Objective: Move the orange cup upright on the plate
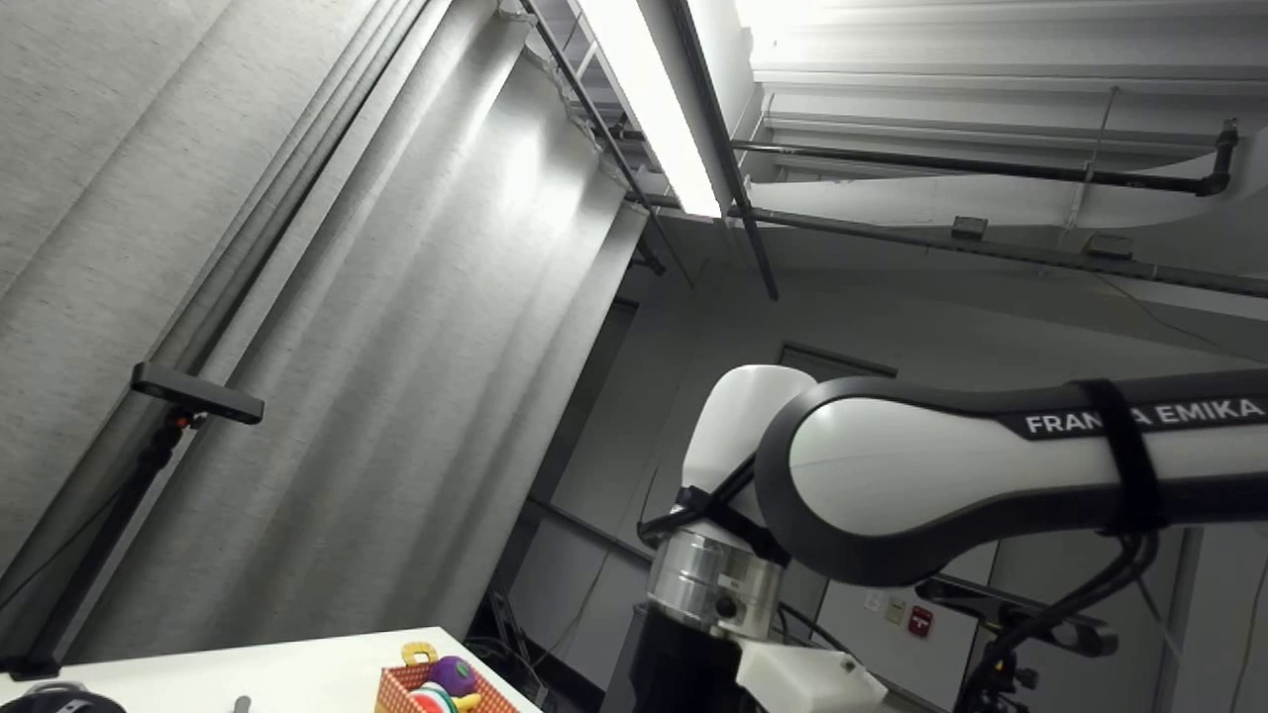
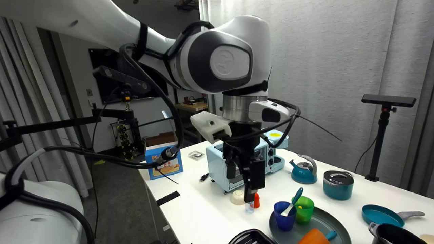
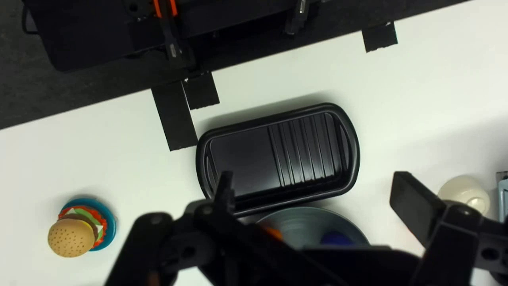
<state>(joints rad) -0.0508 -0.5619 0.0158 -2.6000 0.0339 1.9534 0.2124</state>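
Observation:
The orange cup (image 2: 313, 236) is on the grey plate (image 2: 334, 224) at the bottom of an exterior view, cut off by the frame edge. It looks tipped over, with a teal handle (image 2: 331, 235) beside its mouth. In the wrist view only a bit of the orange cup (image 3: 273, 232) shows; the gripper hides the rest. The grey plate (image 3: 303, 222) is partly covered there too. My gripper (image 3: 314, 178) is open and empty, its fingers wide apart above the table. In an exterior view the gripper (image 2: 245, 186) hangs pointing down, higher than the plate and off to one side.
On the plate stand a blue cup (image 2: 284, 218) with a spatula and a green cup (image 2: 305, 210). A black tray (image 3: 278, 155) lies beside the plate. A toaster oven (image 2: 217, 166), kettle (image 2: 304, 173), teal pot (image 2: 338, 186), pan (image 2: 379, 214) and toy burger (image 3: 75, 234) are around.

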